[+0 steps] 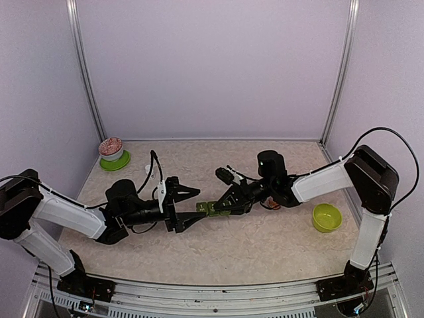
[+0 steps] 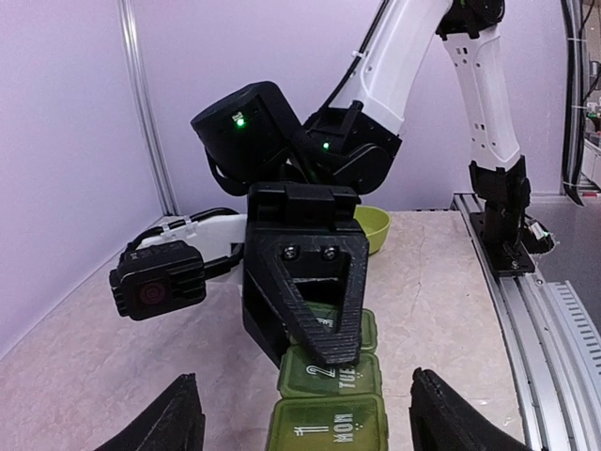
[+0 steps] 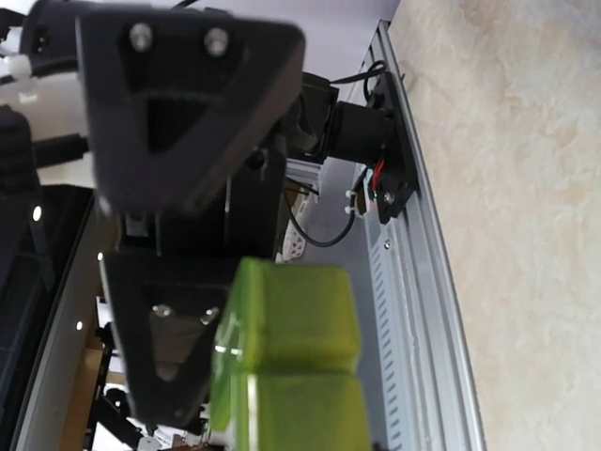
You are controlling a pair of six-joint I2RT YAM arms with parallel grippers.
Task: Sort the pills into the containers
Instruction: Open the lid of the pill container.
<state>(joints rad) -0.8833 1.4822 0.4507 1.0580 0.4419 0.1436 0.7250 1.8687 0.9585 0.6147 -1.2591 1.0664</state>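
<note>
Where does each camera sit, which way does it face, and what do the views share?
Top: fixed high behind the arm bases, looking down on the table; both arms show, left gripper and right gripper meeting at the pill box.
Left wrist: faces the right arm across the table; own open fingers at the bottom corners.
Right wrist: faces the left arm across the table; own fingers grip the pill box.
Shared: all three show the pill box.
</note>
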